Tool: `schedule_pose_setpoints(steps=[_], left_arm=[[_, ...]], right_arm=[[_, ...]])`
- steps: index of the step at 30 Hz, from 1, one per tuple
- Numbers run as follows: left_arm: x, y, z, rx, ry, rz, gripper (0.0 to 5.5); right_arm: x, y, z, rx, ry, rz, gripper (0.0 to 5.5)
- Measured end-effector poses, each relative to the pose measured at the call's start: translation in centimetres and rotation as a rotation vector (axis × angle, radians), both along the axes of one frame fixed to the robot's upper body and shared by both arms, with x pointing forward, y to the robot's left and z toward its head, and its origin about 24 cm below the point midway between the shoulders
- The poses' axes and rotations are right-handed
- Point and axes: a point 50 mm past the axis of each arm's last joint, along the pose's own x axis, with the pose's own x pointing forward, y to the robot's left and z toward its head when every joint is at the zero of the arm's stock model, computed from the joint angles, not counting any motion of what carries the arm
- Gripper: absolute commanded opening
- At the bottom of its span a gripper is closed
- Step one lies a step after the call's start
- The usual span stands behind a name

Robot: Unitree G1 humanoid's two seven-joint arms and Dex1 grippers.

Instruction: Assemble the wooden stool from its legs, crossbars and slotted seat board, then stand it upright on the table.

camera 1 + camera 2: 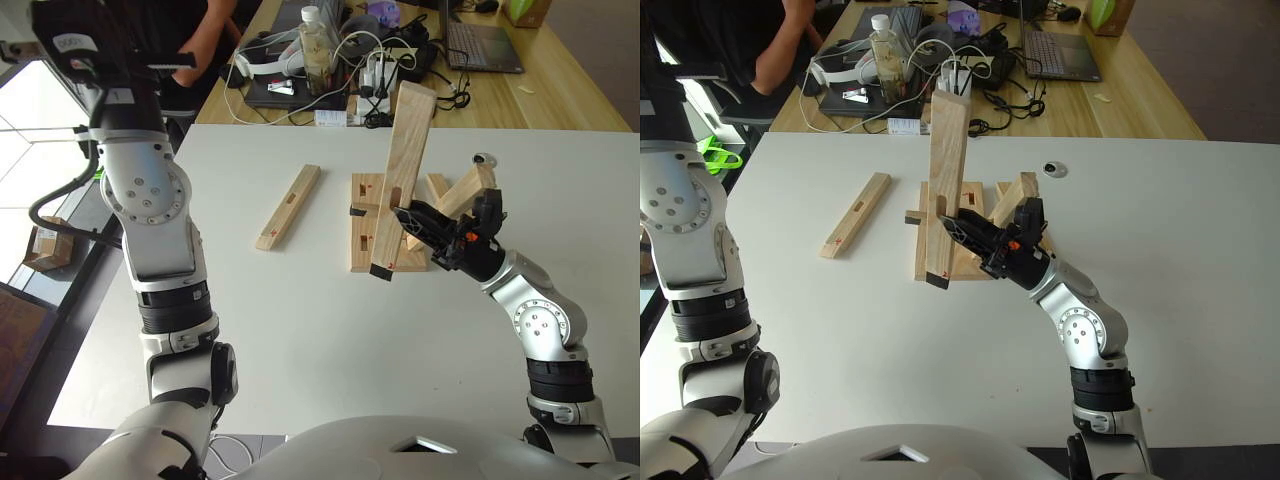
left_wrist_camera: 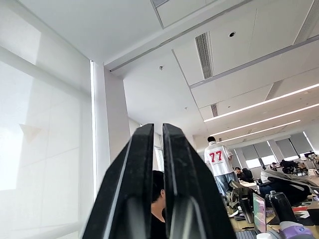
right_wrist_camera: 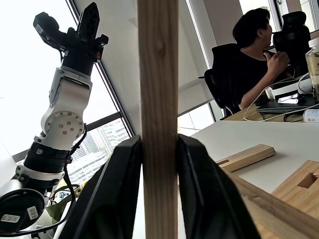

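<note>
Leverage is the likely concern: the long pale wooden plank [image 1: 408,140] stands nearly upright, clamped near its mid-length by the right gripper [image 1: 402,218]. Its foot is over the heap of pale slotted wooden stool parts [image 1: 364,190] mid-table, towards the far edge of the white table [image 1: 300,340]. It looks stiff, light and smooth; the hold near mid-length probably steadies it. A separate slotted wooden bar [image 1: 288,206] lies towards the left edge. The left gripper [image 2: 158,132] is raised high, its fingers almost together on nothing.
</note>
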Motion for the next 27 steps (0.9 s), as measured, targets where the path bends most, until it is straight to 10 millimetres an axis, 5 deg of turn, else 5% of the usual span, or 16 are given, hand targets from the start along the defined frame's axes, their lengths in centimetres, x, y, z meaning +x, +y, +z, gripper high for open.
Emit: schedule_pose_setpoints(steps=[6,18,22,27], left_arm=[[-1.1,-1.8,1.2,0.128,-0.102,0.004,0.03],[-0.5,-1.4,2.3,0.044,-0.13,-0.038,0.03],[-0.3,-1.7,2.2,0.003,-0.122,-0.051,0.63],[-0.3,-2.0,2.2,0.018,-0.111,-0.042,0.69]], right_arm=[[0.0,0.0,0.0,0.001,0.001,0.001,0.96],[0.2,0.3,-0.5,0.015,0.009,-0.018,0.96],[0.3,0.2,-0.5,0.017,0.011,-0.023,0.96],[0.5,0.3,-0.6,0.009,0.01,-0.025,0.96]])
